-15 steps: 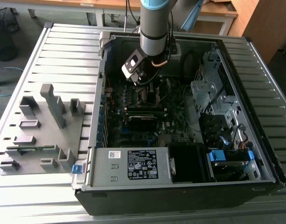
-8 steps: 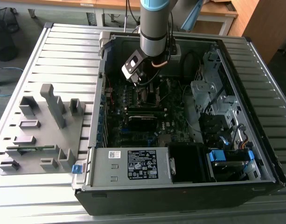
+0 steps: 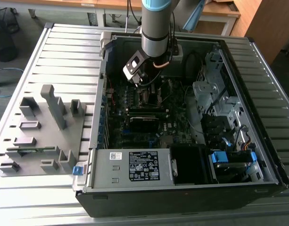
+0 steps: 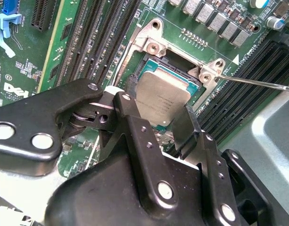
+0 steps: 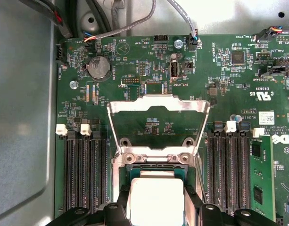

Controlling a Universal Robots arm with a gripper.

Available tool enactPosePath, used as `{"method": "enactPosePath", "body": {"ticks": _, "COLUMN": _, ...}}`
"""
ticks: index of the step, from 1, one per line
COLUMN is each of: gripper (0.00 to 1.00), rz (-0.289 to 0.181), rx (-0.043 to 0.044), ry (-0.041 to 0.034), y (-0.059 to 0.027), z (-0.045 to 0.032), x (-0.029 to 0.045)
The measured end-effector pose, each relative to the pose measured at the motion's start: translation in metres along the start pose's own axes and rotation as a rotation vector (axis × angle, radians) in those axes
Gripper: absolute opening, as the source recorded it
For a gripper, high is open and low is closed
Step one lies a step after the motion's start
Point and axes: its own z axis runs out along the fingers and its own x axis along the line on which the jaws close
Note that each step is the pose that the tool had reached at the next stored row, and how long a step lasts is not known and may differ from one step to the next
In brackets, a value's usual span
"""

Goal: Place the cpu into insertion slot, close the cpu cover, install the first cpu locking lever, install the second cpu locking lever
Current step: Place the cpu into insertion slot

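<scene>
Motherboard (image 5: 135,56), gripper (image 4: 157,104) clasping cpu (image 4: 165,89), cpu cover (image 5: 158,104) raised

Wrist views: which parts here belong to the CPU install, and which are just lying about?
Job in hand:
- cpu, gripped by the claw over the socket
- cpu cover, raised open
- locking lever, in the second wrist view

Just there:
- coin-cell battery
- memory module, seated upright
- memory slots, unfilled

A black printed label (image 3: 144,165) and a white sticker (image 3: 116,156) sit on the power supply's (image 3: 102,173) top. Fine white lettering dots the motherboard (image 5: 229,84).
</scene>
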Motion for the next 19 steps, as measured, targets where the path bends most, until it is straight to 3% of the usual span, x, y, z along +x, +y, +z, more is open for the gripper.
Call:
{"method": "enactPosePath", "body": {"ticks": 15, "gripper": 0.53, "rz": 0.0, "rx": 0.0, "ry": 0.0, "y": 0.0, "z": 0.0012, "x": 0.0}}
{"method": "enactPosePath", "body": {"ticks": 19, "gripper": 0.61, "rz": 0.0, "rx": -0.0003, "ry": 0.0004, "y": 0.0, "z": 0.0014, "x": 0.0}}
